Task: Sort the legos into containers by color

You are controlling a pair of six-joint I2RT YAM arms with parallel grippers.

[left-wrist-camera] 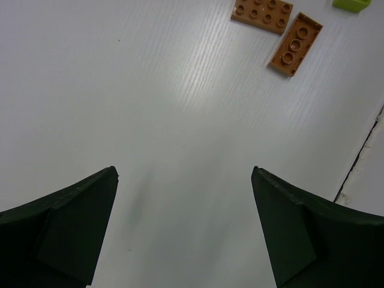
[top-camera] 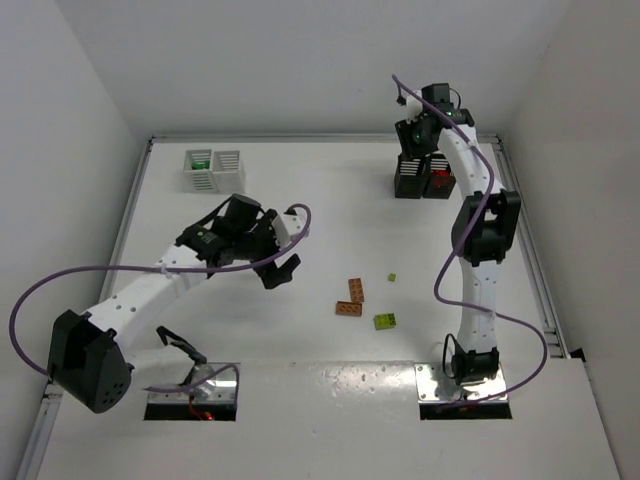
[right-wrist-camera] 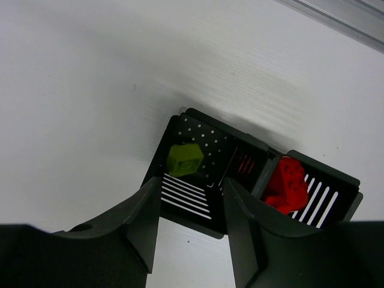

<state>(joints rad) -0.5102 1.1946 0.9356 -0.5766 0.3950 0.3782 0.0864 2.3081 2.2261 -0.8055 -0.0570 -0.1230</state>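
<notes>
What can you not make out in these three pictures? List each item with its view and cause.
Top view: contents of the black bins, mostly hidden by the right arm.
Top view: contents of the right white bin, too small behind its slats.
Left wrist view: the lime brick, cut off by the top edge.
Right wrist view: how many red bricks, heaped together.

Top camera overlooks everything; wrist cameras look down close, sharing legos [left-wrist-camera: 295, 43], containers [right-wrist-camera: 217, 146].

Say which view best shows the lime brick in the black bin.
Right wrist: the lime brick lies plainly in the black bin. The top view shows only the bin, under the right arm; left wrist shows neither.
</notes>
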